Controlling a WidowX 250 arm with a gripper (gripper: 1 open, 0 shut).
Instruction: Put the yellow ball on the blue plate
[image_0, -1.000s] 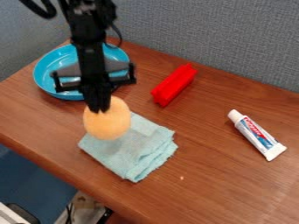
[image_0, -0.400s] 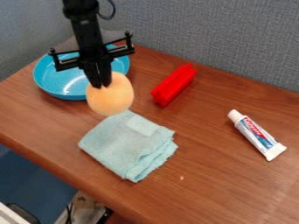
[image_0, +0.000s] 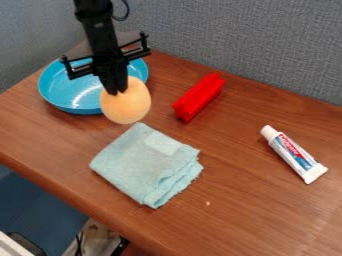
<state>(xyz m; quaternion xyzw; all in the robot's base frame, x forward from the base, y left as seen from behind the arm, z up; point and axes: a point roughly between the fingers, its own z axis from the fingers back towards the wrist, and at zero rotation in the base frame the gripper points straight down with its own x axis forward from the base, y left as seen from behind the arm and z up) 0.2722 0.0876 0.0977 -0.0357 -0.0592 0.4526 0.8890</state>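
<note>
1. Starting nearest the camera, a pale teal cloth (image_0: 147, 167) is seen lying rumpled on the front of the table (image_0: 254, 205). A second ago the ball was held directly over this cloth; the cloth is now left uncovered and does not appear to have shifted.
2. Well off to the right, a toothpaste tube (image_0: 293, 152) lies flat, clear of any likely path.
3. Behind the cloth, a red block (image_0: 199, 97) sits just right of the ball, near but apart from it; it is not between ball and plate.
4. The ball (image_0: 126, 103) is gripped from above by the gripper (image_0: 116, 90), whose fingers are clamped on its top, pointing straight down. Over the last second it has been carried almost straight away from the camera, from above the cloth to the near right edge of the plate.
5. Farthest back, the plate (image_0: 60, 88) is partly hidden by the ball and arm. The ball seems to overlap its rim, though from this angle it cannot be told whether it hangs over the dish or just short of it.
6. Transport is judged nearly done; a little more travel toward the plate's middle, then lowering and release, is what remains. Nothing blocks the way.
</note>
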